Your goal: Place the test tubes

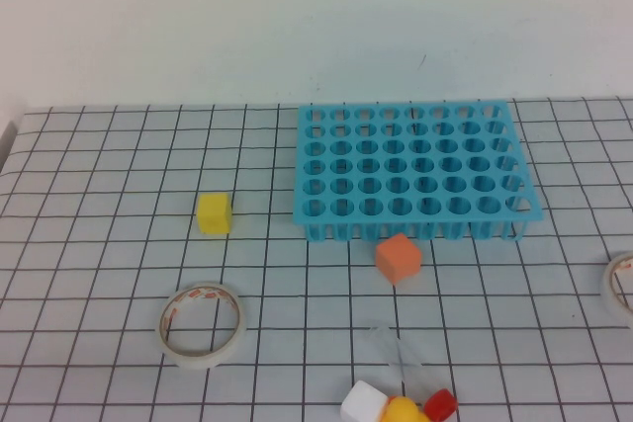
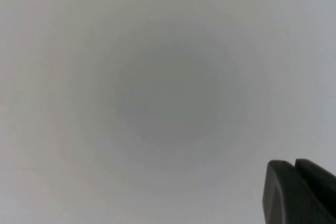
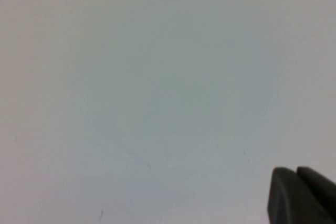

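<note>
Facing wall [image 2: 157,77]: left gripper [image 2: 291,165], right gripper [image 3: 294,170] (fingers [image 2: 281,192] together) | test tubes [image 1: 396,358] faint

Both closed, the left tool [image 2: 293,167] and right tool [image 3: 296,172] face plain surface.

Reference landmark: the blue rack [image 1: 415,170].

- Above the rack: open to approach from overhead.
- Near edge of the rack: the orange cube [image 1: 398,258] sits just beside it, close to its middle, and blocks a straight approach there.
- Left of the rack: the yellow cube [image 1: 214,213] stands apart, with a lane of bare grid mat [image 1: 99,165] between them.
- Nearer and left of the rack: a tape roll [image 1: 202,323].
- Nearer and right of the rack: a second tape roll [image 1: 621,284], cut by the frame edge.
- Nearer than the orange cube: the test tubes [image 1: 396,358], lying well apart from the rack.

The left gripper [image 2: 295,182] and right gripper [image 3: 297,187], fingers together, each face a plain pale surface.
</note>
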Controlling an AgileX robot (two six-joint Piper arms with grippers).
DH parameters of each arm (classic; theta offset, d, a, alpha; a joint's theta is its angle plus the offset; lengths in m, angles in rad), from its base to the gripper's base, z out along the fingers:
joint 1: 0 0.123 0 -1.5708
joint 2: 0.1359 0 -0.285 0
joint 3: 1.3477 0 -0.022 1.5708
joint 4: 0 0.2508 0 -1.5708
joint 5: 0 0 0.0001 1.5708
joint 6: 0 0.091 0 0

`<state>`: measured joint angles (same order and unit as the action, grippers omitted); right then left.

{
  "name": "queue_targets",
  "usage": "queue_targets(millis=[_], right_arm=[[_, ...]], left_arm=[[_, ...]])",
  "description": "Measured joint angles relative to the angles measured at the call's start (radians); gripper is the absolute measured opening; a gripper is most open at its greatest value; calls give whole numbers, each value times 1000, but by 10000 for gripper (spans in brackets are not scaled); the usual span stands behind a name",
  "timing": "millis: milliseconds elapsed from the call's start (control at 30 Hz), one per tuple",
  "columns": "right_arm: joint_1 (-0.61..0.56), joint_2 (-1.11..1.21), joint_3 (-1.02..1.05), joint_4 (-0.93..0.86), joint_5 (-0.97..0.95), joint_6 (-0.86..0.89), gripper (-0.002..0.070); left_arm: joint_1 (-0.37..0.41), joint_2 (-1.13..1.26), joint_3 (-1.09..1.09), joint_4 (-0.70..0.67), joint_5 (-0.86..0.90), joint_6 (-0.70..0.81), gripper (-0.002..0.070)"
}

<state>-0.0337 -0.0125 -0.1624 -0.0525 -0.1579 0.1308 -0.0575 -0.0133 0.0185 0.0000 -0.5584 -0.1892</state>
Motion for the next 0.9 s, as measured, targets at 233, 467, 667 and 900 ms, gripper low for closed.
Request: queue_targets(millis=[233, 467, 667, 900], right_arm=[[0, 131, -317, 73, 621, -190, -1], [0, 392, -482, 375, 954, -600, -1], [0, 706, -560, 718, 1121, -964, -1], [11, 992, -568, 901, 1133, -1156, -1]], left_arm=[[0, 3, -163, 54, 558, -20, -3], [0, 173, -396, 55, 977, 53, -2], [0, 379, -469, -43, 1219, 161, -3], [0, 449, -402, -153, 1267, 232, -3]])
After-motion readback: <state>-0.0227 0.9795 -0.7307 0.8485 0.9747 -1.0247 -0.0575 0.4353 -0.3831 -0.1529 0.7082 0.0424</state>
